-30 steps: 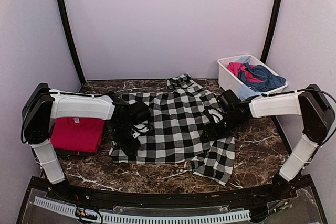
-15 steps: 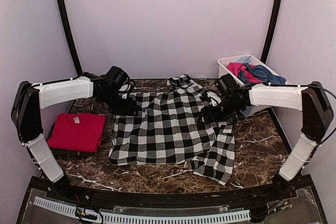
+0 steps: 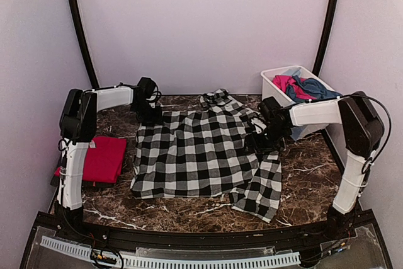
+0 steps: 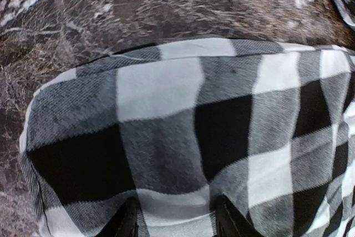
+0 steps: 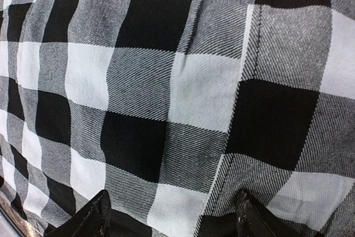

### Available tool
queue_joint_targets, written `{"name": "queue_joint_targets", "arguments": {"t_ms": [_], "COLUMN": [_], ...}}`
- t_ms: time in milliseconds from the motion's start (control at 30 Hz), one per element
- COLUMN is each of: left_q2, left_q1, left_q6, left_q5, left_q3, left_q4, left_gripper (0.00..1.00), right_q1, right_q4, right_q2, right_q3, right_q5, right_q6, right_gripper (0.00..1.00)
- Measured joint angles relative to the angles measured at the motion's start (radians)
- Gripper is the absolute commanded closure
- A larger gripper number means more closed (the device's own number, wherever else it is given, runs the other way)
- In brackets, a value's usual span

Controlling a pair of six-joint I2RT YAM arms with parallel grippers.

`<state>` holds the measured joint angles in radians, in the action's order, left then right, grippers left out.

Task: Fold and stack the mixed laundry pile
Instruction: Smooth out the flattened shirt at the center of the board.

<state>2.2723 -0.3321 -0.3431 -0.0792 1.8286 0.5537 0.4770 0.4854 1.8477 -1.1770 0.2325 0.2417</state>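
Since the left gripper (image 4: pixel 176 221) hovered with its fingers part-way apart over the far left corner of the shirt (image 3: pixel 201 155), cloth lying flat between the tips and nothing pinched, a close from there could have caught only a thin skin of fabric or missed the hem, which curved away just beyond the tips toward bare stone. Whether the tips touched the cloth I could not tell. The right gripper (image 5: pixel 175 217) stood wide over the shirt's right side beside a seam, also holding nothing. If one side bit and the other slipped, the shirt would likely have been dragged askew instead of folding square. The sleeve (image 3: pixel 261 190) trailing toward the near right looked apt to pull along and bunch under any fold. The hard, smooth-looking table (image 3: pixel 308 168) might have let the cloth slide ahead of the fingers. The right arm reached close past the tub (image 3: pixel 274 89), so a wide swing could have knocked it, and the left arm passed above the folded red tee (image 3: pixel 101 159), which a low return could have rumpled. The table was dark brown marble pattern with white veins. The shirt lay spread across its middle, the red tee at the left, and the white tub in the far right corner held the pile (image 3: pixel 305 87) of pink and blue pieces. Plain lilac walls (image 3: pixel 201 23) closed it in, with two black poles (image 3: pixel 79 36) arching up the sides.
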Motion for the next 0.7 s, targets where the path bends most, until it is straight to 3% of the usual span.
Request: {"name": "queue_joint_targets", "arguments": {"t_ms": [233, 467, 600, 700], "left_q2": [0.152, 0.271, 0.225, 0.076], "left_q1": [0.079, 0.141, 0.151, 0.138], "left_q6": [0.052, 0.084, 0.090, 0.089], "left_q5": [0.016, 0.013, 0.016, 0.017], "left_q3": [0.235, 0.478, 0.480, 0.333], "left_q4": [0.105, 0.206, 0.240, 0.215], "left_gripper": [0.60, 0.38, 0.31, 0.30], "right_q1": [0.009, 0.048, 0.054, 0.053], "right_q4": [-0.031, -0.018, 0.004, 0.023], "right_q2": [0.034, 0.083, 0.008, -0.143], "right_q3": [-0.007, -0.113, -0.158, -0.138], "right_q5": [0.063, 0.106, 0.109, 0.112], "right_q6": [0.008, 0.011, 0.022, 0.037], "right_gripper": [0.28, 0.24, 0.22, 0.23]}}
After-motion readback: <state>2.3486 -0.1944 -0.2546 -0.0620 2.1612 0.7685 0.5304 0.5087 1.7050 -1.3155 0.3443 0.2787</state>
